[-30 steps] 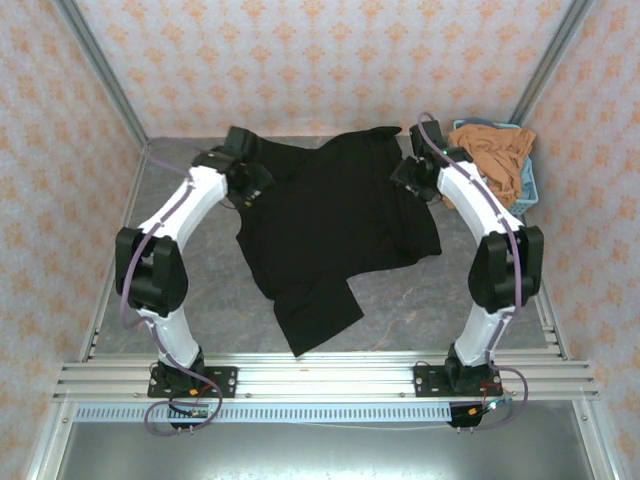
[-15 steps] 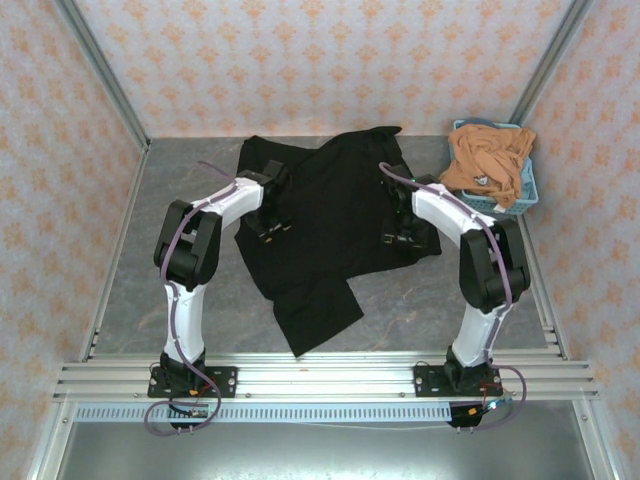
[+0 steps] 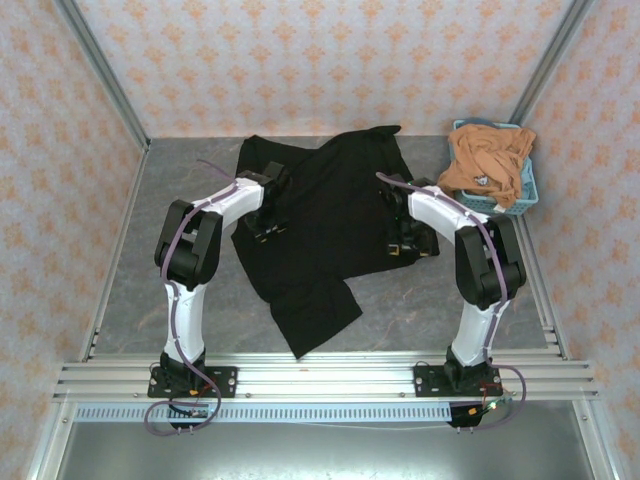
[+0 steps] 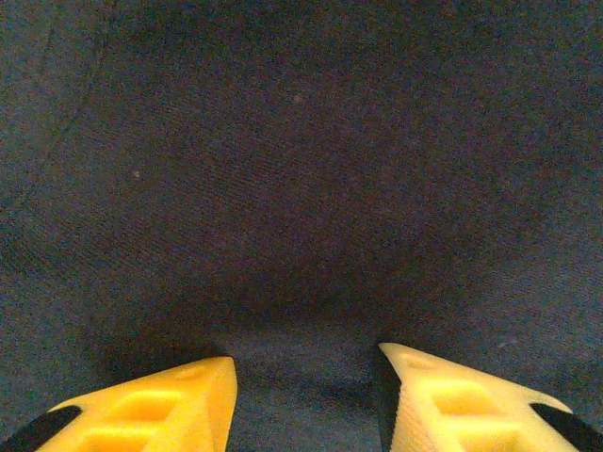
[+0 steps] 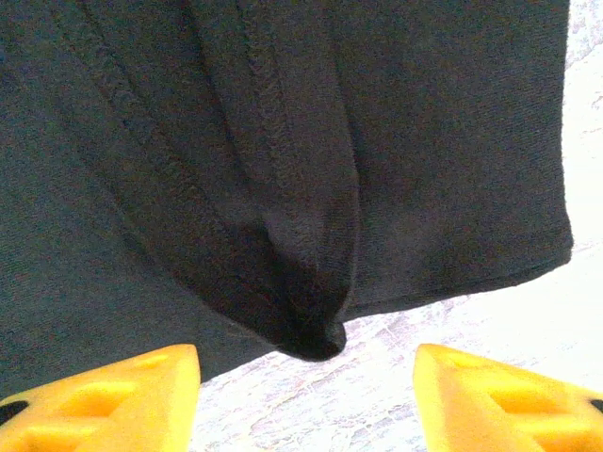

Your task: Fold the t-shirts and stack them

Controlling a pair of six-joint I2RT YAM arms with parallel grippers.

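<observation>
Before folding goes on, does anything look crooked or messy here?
The black t-shirt lies askew, not flat: one part juts toward the near edge at an angle, and a bunched ridge of cloth puckers at its hem. The orange-tan t-shirt is heaped in the blue basket, spilling over its rim.

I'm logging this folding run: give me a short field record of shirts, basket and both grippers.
On table: black cloth t-shirt, spread on the grey table, no print showing.
In basket: orange-tan cloth t-shirt, bunched in the light blue plastic basket, far right corner.
Left gripper: open, over black cloth.
Right gripper: open, at the black shirt's right edge.
Stack: not started.
</observation>
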